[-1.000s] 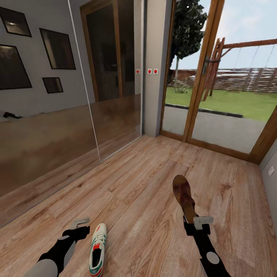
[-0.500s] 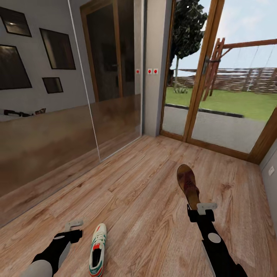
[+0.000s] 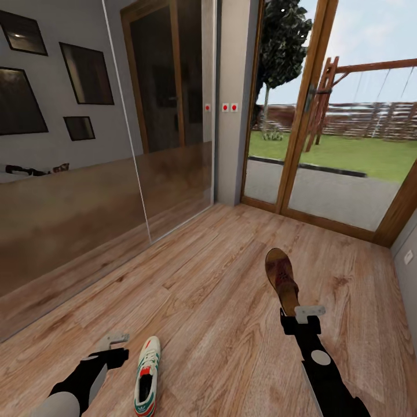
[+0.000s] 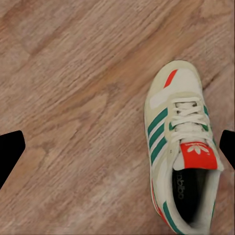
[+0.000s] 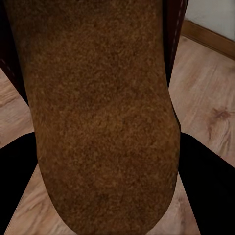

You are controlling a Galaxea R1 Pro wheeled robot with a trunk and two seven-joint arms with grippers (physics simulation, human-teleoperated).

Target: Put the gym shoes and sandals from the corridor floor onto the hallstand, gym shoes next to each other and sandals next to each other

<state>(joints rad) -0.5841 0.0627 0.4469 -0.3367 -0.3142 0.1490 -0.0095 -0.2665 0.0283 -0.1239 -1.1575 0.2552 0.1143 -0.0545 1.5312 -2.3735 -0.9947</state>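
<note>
Since half a second ago little has shifted: the right gripper (image 3: 302,315) and the sandal (image 3: 282,280) it carries have edged slightly toward 9 o'clock, and the left gripper (image 3: 113,343) has sunk a touch toward 6 o'clock; a second ago the left arm sat higher and closer to the sneaker (image 3: 146,377).

Seen from the head, the right gripper is clamped on the heel end of the brown sandal, whose toe points away toward 12 o'clock, over the wood floor (image 3: 208,301). Holding it by the heel probably leaves the long sole sticking forward, ready to be slid onto a shelf. The right wrist camera looks along the tan footbed (image 5: 98,112), with dark fingers (image 5: 205,181) pressed at both sides.

The left gripper is spread wide and holds nothing. It hovers just beside the white sneaker with green stripes, at the shoe's 9 o'clock. In the left wrist view the sneaker (image 4: 183,147) lies on the planks between the two black fingertips (image 4: 9,154), nearer one of them, so the arm seems not yet centred for a grasp.

Mirrored panels run along the 9 o'clock wall, and glass doors toward 1 o'clock open onto a garden. The shoe rack is not visible from this angle
</note>
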